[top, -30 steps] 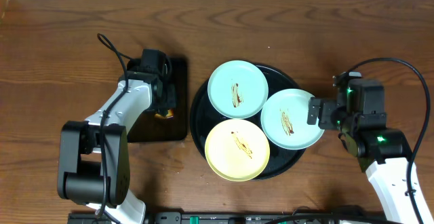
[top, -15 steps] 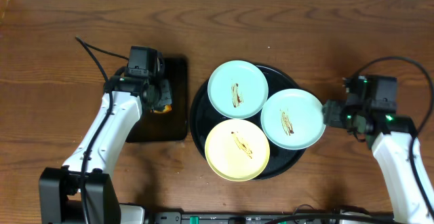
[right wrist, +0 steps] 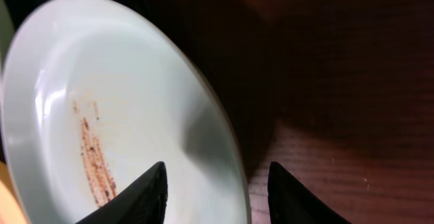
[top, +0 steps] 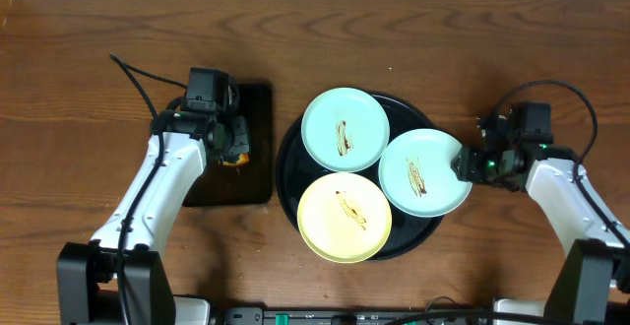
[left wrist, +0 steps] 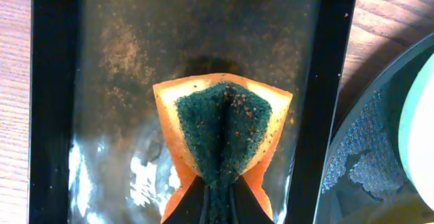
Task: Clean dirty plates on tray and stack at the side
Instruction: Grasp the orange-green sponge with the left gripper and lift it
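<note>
Three plates lie on the round black tray [top: 287, 167]. A mint-blue plate [top: 344, 129] is at the back, a second mint-blue plate [top: 424, 171] at the right, and a pale yellow plate [top: 345, 217] in front. All have brown smears. My right gripper [top: 463, 163] stands open astride the right plate's rim. In the right wrist view one finger is over the plate [right wrist: 102, 88] and the other over the wood, with gaps around the rim at the right gripper [right wrist: 217, 190]. My left gripper [left wrist: 218, 207] is shut on a folded orange-and-green sponge [left wrist: 224, 129].
A rectangular black tray [top: 258, 108], wet and speckled, lies left of the round tray, and the sponge hangs over it [left wrist: 135, 61]. Brown wood-grain tabletop [top: 532, 59] surrounds both trays. The right plate overhangs the round tray's right rim.
My right gripper has moved in to the right plate's rim and its jaws have narrowed. My left arm has risen with the sponge.
</note>
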`<state>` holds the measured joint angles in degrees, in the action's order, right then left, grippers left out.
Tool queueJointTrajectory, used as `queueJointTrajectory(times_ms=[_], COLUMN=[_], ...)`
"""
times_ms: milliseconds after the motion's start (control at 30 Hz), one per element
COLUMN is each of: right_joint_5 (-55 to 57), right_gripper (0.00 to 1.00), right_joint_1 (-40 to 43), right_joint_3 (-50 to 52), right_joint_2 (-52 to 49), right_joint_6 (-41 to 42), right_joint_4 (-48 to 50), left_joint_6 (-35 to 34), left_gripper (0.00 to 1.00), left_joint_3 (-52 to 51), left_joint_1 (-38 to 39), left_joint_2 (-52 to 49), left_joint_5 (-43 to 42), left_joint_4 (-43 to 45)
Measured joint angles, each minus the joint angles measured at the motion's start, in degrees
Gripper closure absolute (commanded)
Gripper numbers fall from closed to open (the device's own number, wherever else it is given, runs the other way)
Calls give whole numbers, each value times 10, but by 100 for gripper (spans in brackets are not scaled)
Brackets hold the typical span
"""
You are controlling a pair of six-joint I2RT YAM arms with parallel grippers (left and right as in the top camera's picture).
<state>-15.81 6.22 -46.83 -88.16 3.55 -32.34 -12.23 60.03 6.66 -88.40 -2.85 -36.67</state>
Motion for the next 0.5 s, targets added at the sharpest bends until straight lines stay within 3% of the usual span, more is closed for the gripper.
queueJointTrajectory(times_ms=[267, 500], right_joint_5=[-1, -1], right_gripper=[89, 99], right_joint_1=[0, 0], right_joint_3=[0, 0], right_joint_2=[-10, -10], right_joint_6=[-3, -4], right_joint_4=[5, 4], left_joint_6=[0, 0], left_gripper=[92, 93], left_joint_3=[0, 0], left_joint_1=[0, 0], left_joint_2=[0, 0], left_joint_5=[0, 0], left_joint_4=[0, 0])
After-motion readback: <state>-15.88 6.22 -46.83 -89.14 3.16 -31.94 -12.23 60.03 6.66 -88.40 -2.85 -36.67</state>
